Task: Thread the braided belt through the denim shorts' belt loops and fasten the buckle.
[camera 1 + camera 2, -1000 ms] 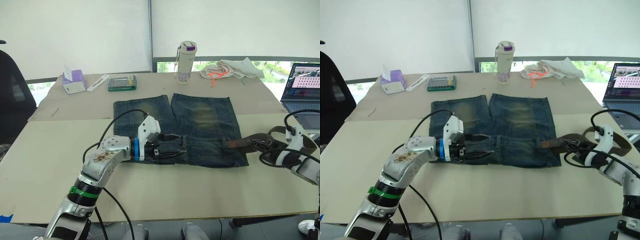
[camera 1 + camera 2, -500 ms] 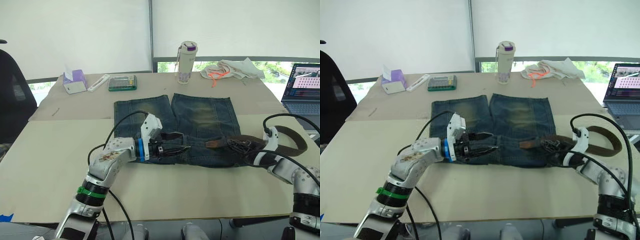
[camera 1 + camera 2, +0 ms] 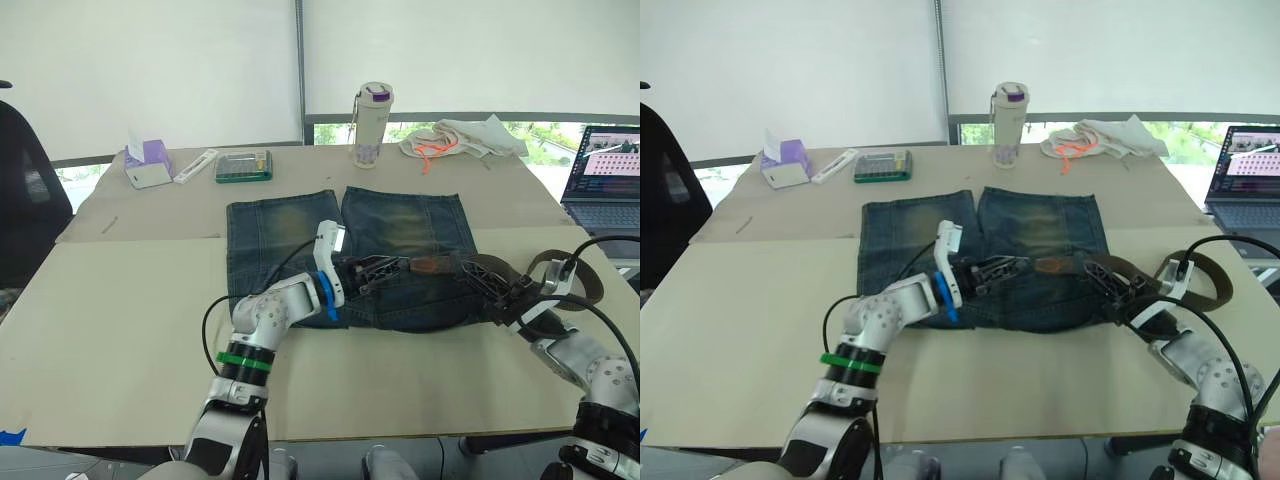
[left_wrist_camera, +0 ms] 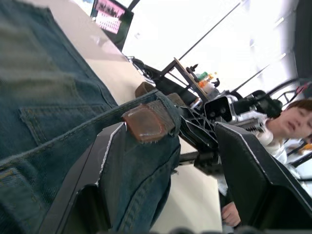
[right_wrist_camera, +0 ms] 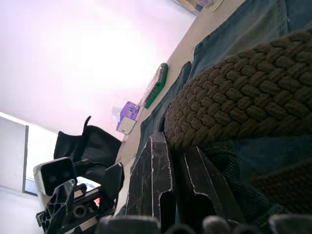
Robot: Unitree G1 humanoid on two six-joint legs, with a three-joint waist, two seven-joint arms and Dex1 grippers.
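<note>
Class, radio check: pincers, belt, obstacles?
Left pincer open at brown braided belt tip. Right pincer shut on belt, over faded blue denim shorts. Nothing blocking.

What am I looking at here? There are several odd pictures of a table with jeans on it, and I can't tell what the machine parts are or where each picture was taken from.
This is a two-armed robot working at a table. Two pictures come from cameras in its head, looking down over its arms. The other two come from a camera on each wrist, so they look tilted and very close.

On the table lie denim shorts. A braided belt runs across their waistband, its far end looping off to the robot's right.

The left gripper is open around the belt's leather tip, where it pokes out through the denim. The right gripper pinches the belt.

Farther back stand a bottle, a tissue box and a laptop.
</note>
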